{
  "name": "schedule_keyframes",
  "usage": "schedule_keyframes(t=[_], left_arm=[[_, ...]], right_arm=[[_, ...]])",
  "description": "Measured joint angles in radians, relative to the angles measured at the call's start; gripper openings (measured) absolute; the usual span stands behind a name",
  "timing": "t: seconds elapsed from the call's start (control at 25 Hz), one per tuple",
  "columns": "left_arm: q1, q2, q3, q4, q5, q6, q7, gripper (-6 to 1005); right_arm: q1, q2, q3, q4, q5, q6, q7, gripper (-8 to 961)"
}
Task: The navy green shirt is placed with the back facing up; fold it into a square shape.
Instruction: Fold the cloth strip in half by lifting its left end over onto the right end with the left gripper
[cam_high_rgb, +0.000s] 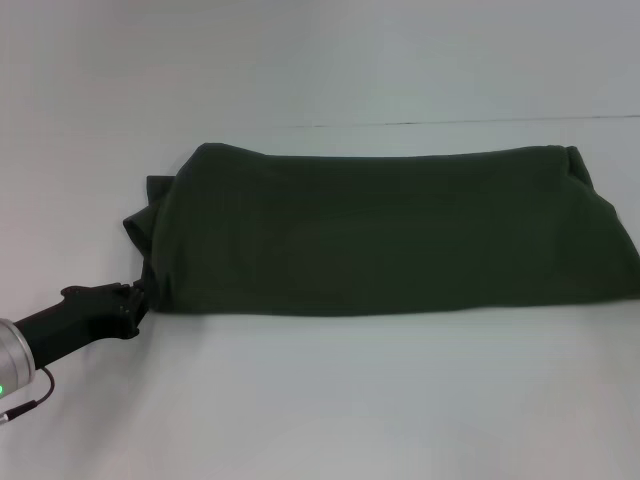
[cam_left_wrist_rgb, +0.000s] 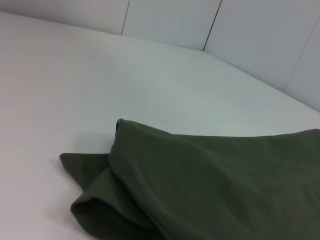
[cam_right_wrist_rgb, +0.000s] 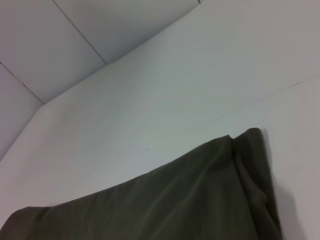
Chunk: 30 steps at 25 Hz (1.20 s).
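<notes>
White table (cam_high_rgb: 320, 400), left gripper (cam_high_rgb: 143, 295) fingers touching folded shirt (cam_high_rgb: 380, 235) corner

The navy green shirt (cam_high_rgb: 380, 235) is soft, matt woven or knit cloth with shallow creases (no sheen anywhere on its surface). The worktop (cam_high_rgb: 330, 400) is smooth, matt white. The left gripper (cam_high_rgb: 135, 300) has a matt black plastic-looking housing; the arm segment behind it is brushed, silvery metal.
</notes>
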Motion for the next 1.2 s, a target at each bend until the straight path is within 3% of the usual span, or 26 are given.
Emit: schedule_keyframes(t=[1.2], left_arm=[[0.023, 0.001, -0.003, 0.052, -0.007, 0.011, -0.028, 1]], right_arm=[[0.025, -0.015, -0.012, 0.021, -0.118, 0.071, 0.104, 631]])
